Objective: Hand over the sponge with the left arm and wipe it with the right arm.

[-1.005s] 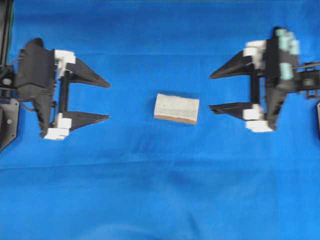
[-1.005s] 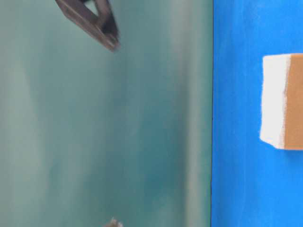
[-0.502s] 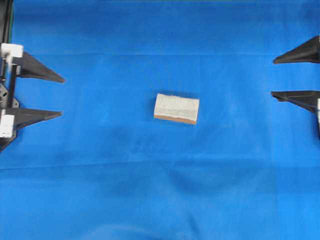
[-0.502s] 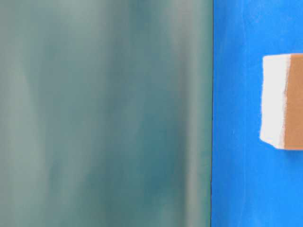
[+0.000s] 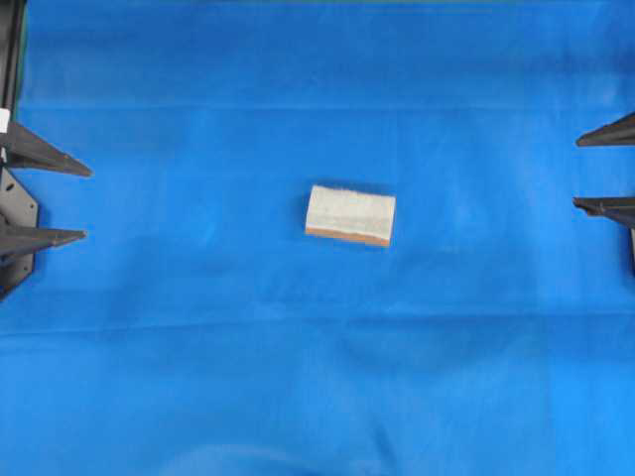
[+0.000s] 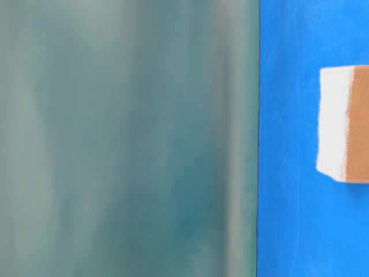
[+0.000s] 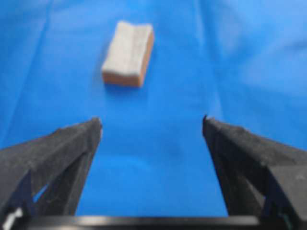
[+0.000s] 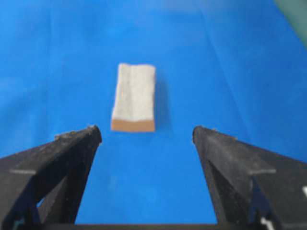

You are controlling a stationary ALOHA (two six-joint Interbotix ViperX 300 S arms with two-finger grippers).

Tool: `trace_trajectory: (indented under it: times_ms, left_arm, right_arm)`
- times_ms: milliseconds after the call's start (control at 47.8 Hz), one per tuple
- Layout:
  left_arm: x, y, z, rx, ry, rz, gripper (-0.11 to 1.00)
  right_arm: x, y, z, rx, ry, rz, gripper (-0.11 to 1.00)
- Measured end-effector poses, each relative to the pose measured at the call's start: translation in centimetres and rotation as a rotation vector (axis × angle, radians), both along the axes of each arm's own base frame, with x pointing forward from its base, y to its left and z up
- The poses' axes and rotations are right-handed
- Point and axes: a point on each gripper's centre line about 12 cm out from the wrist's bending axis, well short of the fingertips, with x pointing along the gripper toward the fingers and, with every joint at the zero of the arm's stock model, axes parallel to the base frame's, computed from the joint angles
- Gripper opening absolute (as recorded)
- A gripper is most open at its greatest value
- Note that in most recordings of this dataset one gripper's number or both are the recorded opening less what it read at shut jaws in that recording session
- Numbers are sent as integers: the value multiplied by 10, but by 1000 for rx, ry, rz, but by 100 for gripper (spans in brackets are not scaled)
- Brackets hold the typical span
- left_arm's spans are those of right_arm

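The sponge [image 5: 350, 215] lies flat in the middle of the blue cloth, pale fuzzy side up, orange-brown layer along its near edge. It also shows at the right edge of the table-level view as sponge [image 6: 344, 123]. My left gripper [image 5: 85, 203] is at the far left edge, open, only its two black fingertips showing, well apart from the sponge. My right gripper [image 5: 576, 173] is at the far right edge, open and empty too. From the left wrist the sponge [image 7: 128, 46] lies ahead of the open left gripper [image 7: 152, 123]. From the right wrist the sponge [image 8: 135, 97] sits just beyond the open right gripper [image 8: 146, 130].
A blue cloth [image 5: 317, 377] covers the whole table, with soft creases. A light grey mount plate [image 5: 14, 213] sits at the left edge. The table-level view is mostly a blurred grey-green backdrop [image 6: 127, 138].
Both arms have drawn back outward from the sponge, left arm to the left, right arm to the right, until only fingertips show. The sponge has not moved.
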Motion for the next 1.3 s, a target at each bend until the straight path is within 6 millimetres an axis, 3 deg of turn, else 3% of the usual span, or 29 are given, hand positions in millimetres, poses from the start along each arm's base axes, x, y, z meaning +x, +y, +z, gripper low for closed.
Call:
trace_trajectory:
  times_ms: [1298]
  left_arm:
    - [-4, 0, -6, -5, -6, 0, 83]
  right_arm:
    - [1, 0, -3, 12, -29, 3, 73]
